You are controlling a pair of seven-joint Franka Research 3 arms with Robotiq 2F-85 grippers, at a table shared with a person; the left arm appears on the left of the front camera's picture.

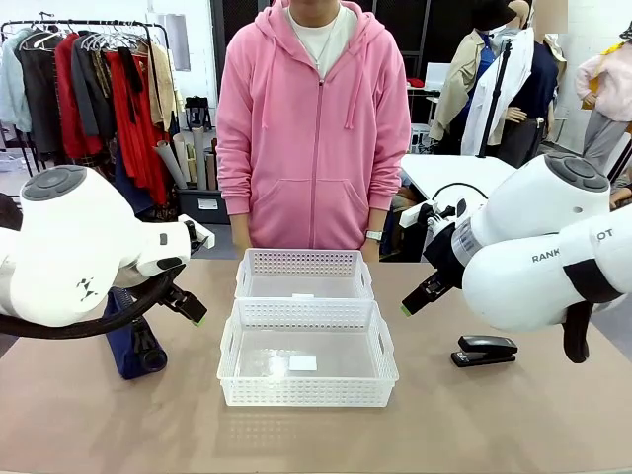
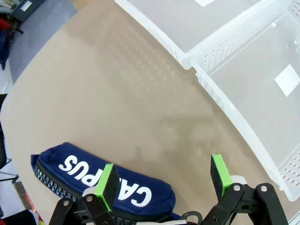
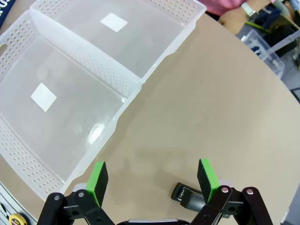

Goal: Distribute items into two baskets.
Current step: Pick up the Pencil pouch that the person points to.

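Note:
Two white lattice baskets stand mid-table, the larger (image 1: 306,393) nearer me and the smaller (image 1: 303,263) behind it, both with nothing in them. A navy "CAMPUS" pouch (image 1: 133,346) lies left of them, partly hidden by my left arm. My left gripper (image 1: 193,308) hangs open above it; in the left wrist view the pouch (image 2: 93,180) lies under the open left gripper (image 2: 164,180). The black stapler (image 1: 484,350) sits right of the baskets. My right gripper (image 1: 417,299) hovers open; its wrist view shows the stapler (image 3: 187,197) low between the fingers of the right gripper (image 3: 152,180).
A person in a pink hoodie (image 1: 314,128) stands at the far edge behind the baskets. Bare tan table (image 1: 494,425) lies in front of and beside the baskets. In the wrist views the larger basket (image 2: 234,122) (image 3: 28,159) adjoins the smaller basket (image 2: 154,33) (image 3: 173,47).

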